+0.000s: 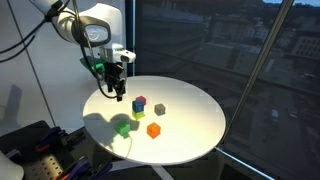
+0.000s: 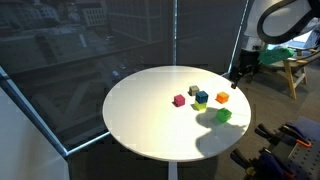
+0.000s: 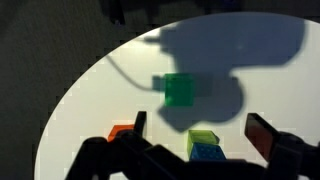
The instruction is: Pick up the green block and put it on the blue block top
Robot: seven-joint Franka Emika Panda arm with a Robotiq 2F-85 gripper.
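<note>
The green block [image 1: 123, 127] sits alone on the round white table [image 1: 190, 135], near its edge; it also shows in an exterior view [image 2: 223, 115] and in the wrist view [image 3: 180, 89]. The blue block [image 1: 137, 107] stands near the table's middle, touching a paler yellow-green cube [image 1: 137, 114]; both show in an exterior view, the blue block [image 2: 201, 97] and the yellow-green cube [image 2: 200, 104], and in the wrist view, blue [image 3: 207, 155] and yellow-green [image 3: 203, 140]. My gripper [image 1: 117, 90] hangs above the table, open and empty, with its fingers [image 3: 200, 130] spread wide.
An orange cube [image 1: 153, 130] lies near the green block, a gray cube [image 1: 159, 108] and a magenta cube [image 1: 140, 100] near the blue one. Glass windows stand behind the table. Equipment [image 1: 35, 150] sits below the table's edge.
</note>
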